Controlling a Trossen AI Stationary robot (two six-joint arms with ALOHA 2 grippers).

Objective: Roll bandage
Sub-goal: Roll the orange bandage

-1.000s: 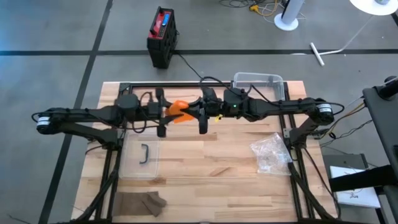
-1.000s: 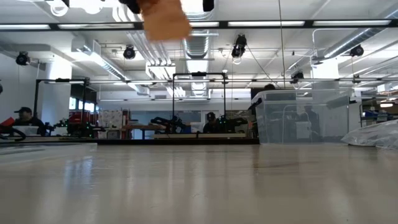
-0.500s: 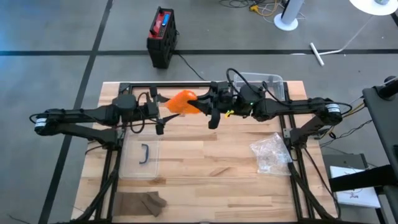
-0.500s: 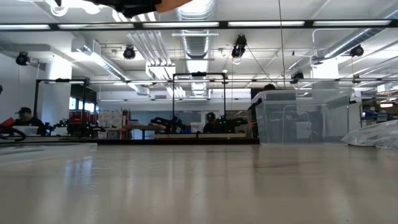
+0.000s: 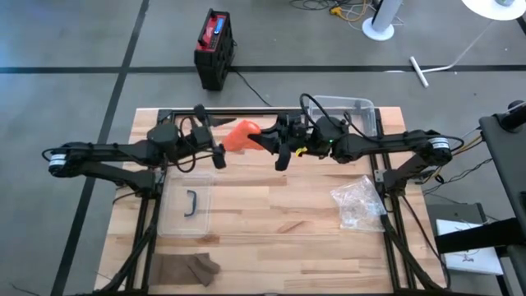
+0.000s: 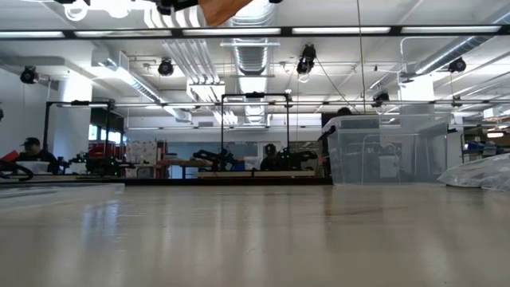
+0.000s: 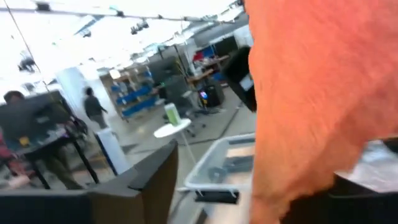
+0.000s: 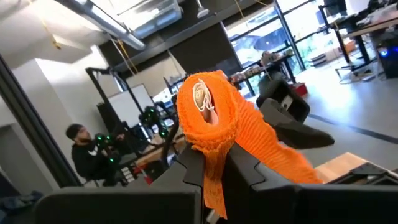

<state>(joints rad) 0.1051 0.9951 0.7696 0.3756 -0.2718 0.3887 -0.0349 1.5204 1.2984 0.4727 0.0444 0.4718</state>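
Right end effector (image 8: 214,171): fingers closed on the orange bandage (image 5: 241,136), pinched just below its rolled core; the coil end faces the right wrist camera. It is held high above the rear middle of the tabletop (image 5: 271,238).

Change over the last second: the right arm has only raised the roll a little and turned it slightly; the loose tail still reaches toward the left arm.

Left end effector (image 5: 215,152): was at the fabric a second ago, now just beside the tail. The right part of the left wrist view is filled with orange cloth very close to the lens. Fingers look parted, and I cannot confirm any grip on the tail.

Reading: this looks like a re-grip between winds. The roll is partly formed, with a free tail still out. The next wind needs the left side to retake the tail under tension.

Outward: clear bin (image 5: 345,111) behind the right arm, clear lid (image 5: 189,205) and crumpled plastic bag (image 5: 357,203) lying on the tabletop, untouched.
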